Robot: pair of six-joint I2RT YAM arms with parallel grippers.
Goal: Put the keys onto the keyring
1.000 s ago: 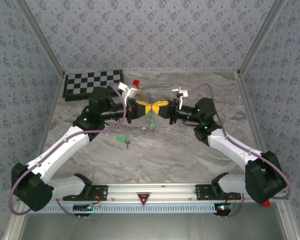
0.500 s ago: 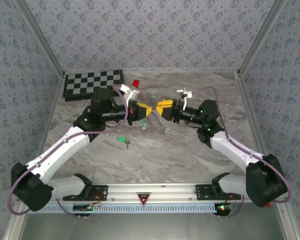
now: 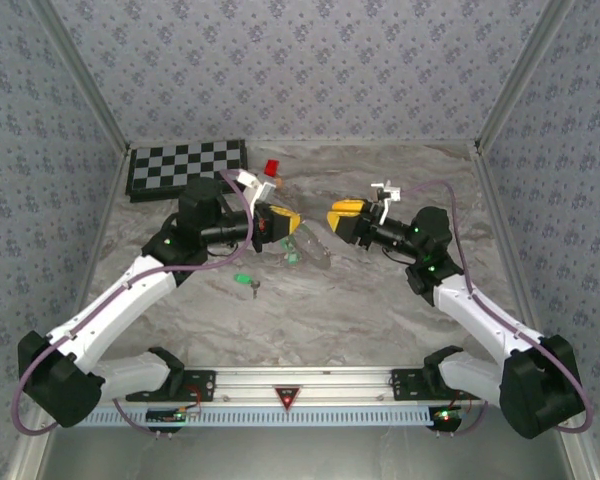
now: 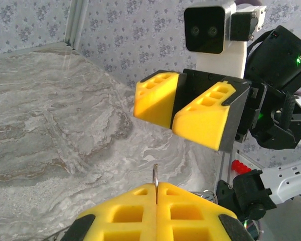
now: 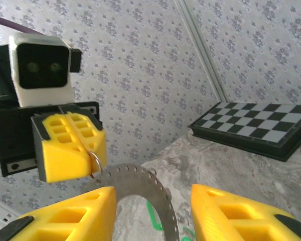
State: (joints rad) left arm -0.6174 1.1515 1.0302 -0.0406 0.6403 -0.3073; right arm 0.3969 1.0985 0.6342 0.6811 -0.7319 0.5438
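Left gripper point(image 5: 80, 143) clamps the keyring point(image 5: 158, 196) (right gripper point(image 4: 174, 113) agape)

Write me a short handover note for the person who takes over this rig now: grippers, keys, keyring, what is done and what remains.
Left gripper: shut on the keyring.
Right gripper: open, empty, facing the ring with a gap between.
Hanging key: green, seems to hang at the ring; probably threaded.
Loose key: lies on the table, near the left arm.
Left to do: thread the loose key; count those on the ring.
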